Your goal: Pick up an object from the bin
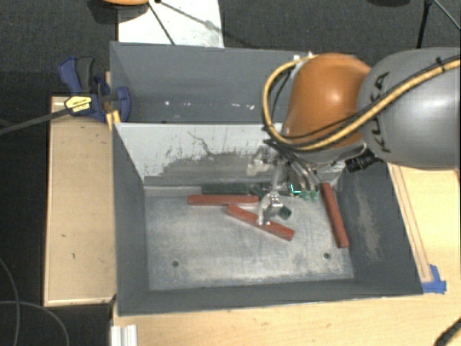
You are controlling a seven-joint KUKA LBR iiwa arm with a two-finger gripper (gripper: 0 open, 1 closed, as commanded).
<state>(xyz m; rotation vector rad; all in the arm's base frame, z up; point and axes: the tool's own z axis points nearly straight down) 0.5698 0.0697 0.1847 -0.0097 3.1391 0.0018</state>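
Task status: pick not complete. The gripper (pixel 271 211) is low in the bin (pixel 202 254), directly over the slanted red-brown stick (pixel 284 231) that lies on the floor near the bin centre. Whether the gripper is spread or pressed together cannot be told. All items appear to rest on the floor. Nearest items: a second red-brown stick (pixel 212 200) to the view's left, a dark green stick (pixel 227 189) just behind it, and a third red-brown stick (pixel 336 218) towards the right wall. Remaining, by judgement: secure the grasp and lift the stick clear of the bin
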